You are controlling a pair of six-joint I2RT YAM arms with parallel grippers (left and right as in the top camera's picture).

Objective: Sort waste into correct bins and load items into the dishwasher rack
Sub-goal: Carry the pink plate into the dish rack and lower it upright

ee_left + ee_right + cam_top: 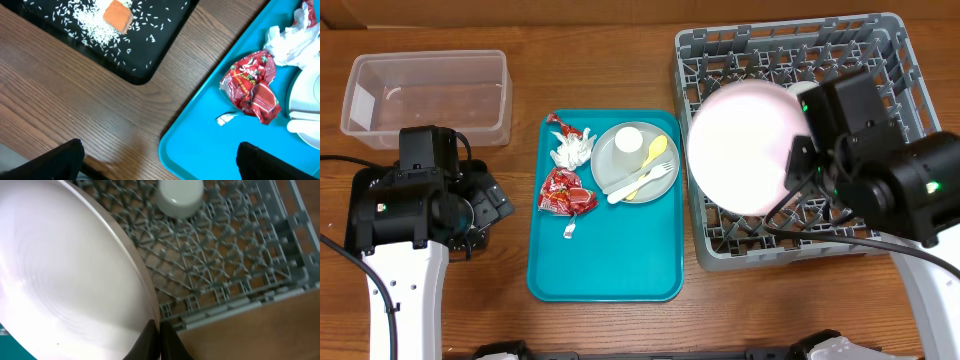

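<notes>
My right gripper (159, 340) is shut on the rim of the white plate (745, 145), holding it tilted over the left side of the grey dishwasher rack (880, 60). A white bowl (180, 197) sits upside down in the rack. My left gripper (160, 160) is open and empty above the teal tray's edge (190, 135). The red wrapper (563, 193) and white napkin (572, 148) lie on the teal tray beside the grey plate (610, 165), which carries the cup (628, 140), spoon (655, 152) and fork (640, 183). The black tray (150, 45) holds rice (92, 25) and the orange cube (118, 15).
The clear tub (425, 95) stands at the back left. In the overhead view the black tray is mostly hidden under my left arm. A small torn white scrap (226, 118) lies on the teal tray near the wrapper.
</notes>
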